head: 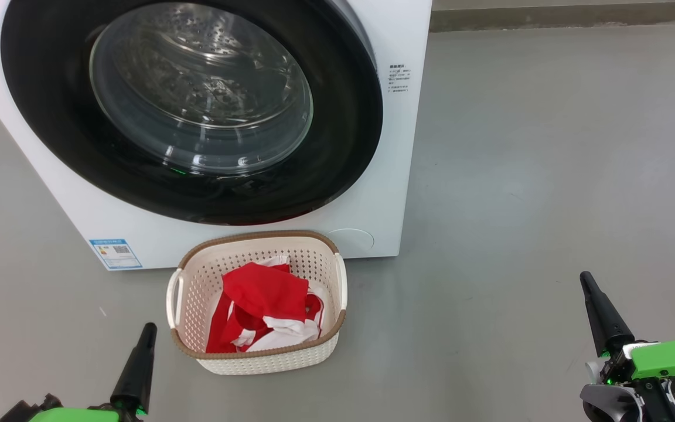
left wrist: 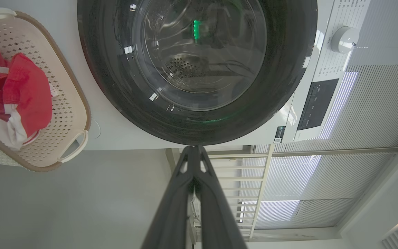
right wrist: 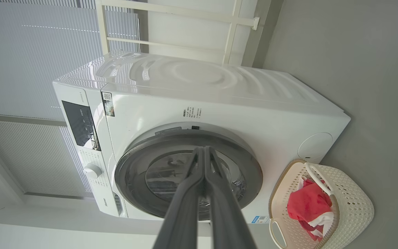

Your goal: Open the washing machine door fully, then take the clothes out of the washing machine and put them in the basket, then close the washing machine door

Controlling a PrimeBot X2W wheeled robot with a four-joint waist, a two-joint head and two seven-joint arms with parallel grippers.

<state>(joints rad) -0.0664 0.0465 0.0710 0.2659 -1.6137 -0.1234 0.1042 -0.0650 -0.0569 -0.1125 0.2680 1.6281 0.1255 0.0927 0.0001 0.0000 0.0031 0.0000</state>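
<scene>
washing machine door point(head: 191, 111) runs off frame at twelve o'clock; left gripper point(head: 149, 327) at seven, right gripper point(head: 585, 278) at four, jaws together, empty.

My tally from the feeds, kind by kind.

I count one washing machine point(head: 372, 117) with one round door point(head: 38, 105), one dial point(left wrist: 344, 38) and one blue label point(head: 115, 253); one basket point(head: 258, 236) holding one heap of red-and-white clothes point(head: 264, 290), too tangled for me to number the garments; and one left end effector point(head: 149, 328) plus one right end effector point(head: 585, 276), two in all.
</scene>
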